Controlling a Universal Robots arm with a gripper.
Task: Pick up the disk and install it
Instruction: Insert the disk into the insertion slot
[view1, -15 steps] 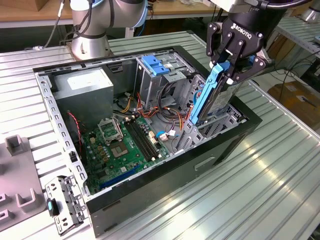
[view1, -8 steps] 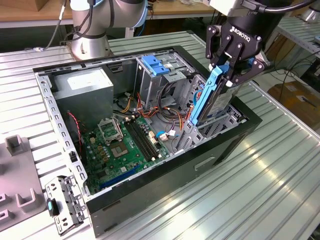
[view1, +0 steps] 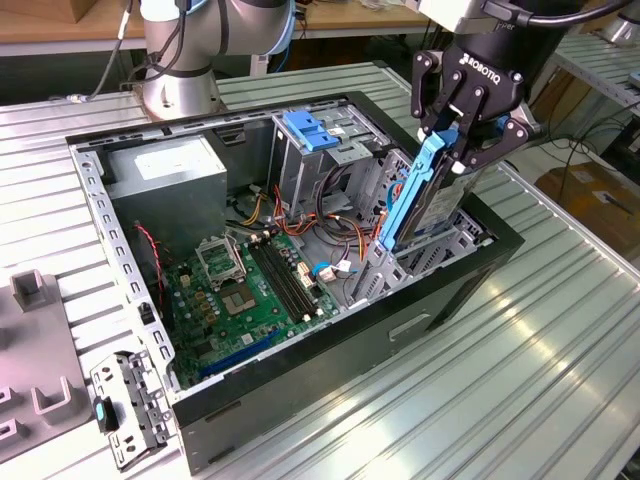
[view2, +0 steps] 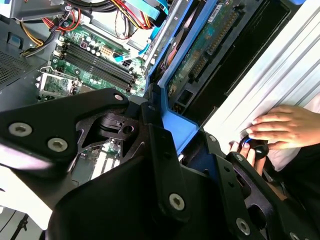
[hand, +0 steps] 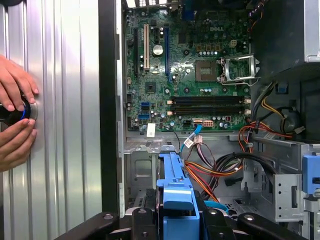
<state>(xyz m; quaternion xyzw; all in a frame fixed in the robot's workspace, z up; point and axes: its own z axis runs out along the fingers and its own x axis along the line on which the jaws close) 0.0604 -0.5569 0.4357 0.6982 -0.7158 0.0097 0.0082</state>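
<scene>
Exterior view: the gripper (view1: 462, 135) is pinching the upper end of the disk (view1: 440, 205), fingers closed on it from both sides. The disk hangs on edge and tilted, its lower end dipping into the open computer case (view1: 300, 375) at the corner bay toward the exterior view's right, near the tall metal cage (view1: 312, 135) with the blue handle. Handling, as judged: a stiff metal body, dense for its size, that will not flex. Its smooth faces could slip under a light pinch, and the blue side rails (view1: 405, 200) are plastic and likely to give. The second wrist view shows the green circuit board (view2: 210, 45) bare on one face, so any hold belongs on the casing edges or rails, never on the board. Not determinable: the disk's lower end is masked by the bay metalwork and the case wall, so whether the rails have met their guides cannot be told. In the first wrist view a person's hands (hand: 15, 145) rest on a dark round control (hand: 20, 111) on the ribbed table (hand: 65, 125) – its purpose is unclear
</scene>
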